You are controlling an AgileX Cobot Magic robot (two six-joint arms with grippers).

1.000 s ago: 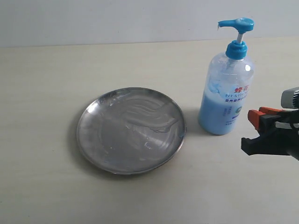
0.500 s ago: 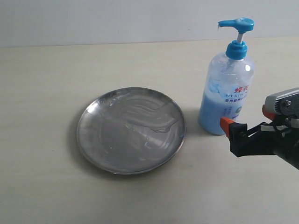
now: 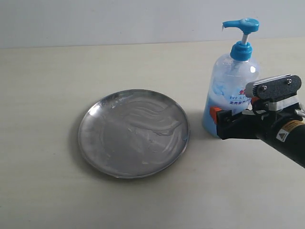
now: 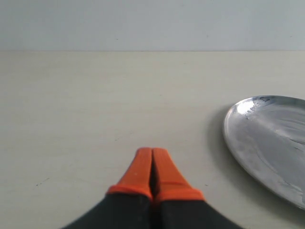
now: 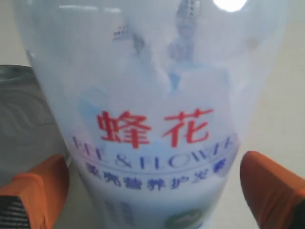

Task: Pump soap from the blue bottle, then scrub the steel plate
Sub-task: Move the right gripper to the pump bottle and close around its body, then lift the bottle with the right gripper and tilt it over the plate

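The blue bottle [image 3: 232,81] stands upright at the right of the table, its blue pump head [image 3: 241,25] raised. Pale blue soap [image 3: 213,110] fills its lower half. My right gripper [image 3: 224,119] is open, its orange fingers [image 5: 35,188] on either side of the bottle's lower body [image 5: 152,143], with a gap showing on at least one side. The steel plate [image 3: 133,133] lies to the left of the bottle, carrying whitish soap smears [image 3: 152,125]. My left gripper [image 4: 152,153] is shut and empty, well above the table beside the plate's rim [image 4: 233,138]; it is out of the exterior view.
A pale wall [image 3: 119,21] runs behind the beige table [image 3: 43,81]. A narrow strip of table separates the plate from the bottle. A slice of the plate [image 5: 21,119] shows beside the bottle in the right wrist view.
My right gripper has moved leftward from the right edge up to the bottle, and its fingers now stand on either side of the bottle's lower body. Plate and bottle have not moved.
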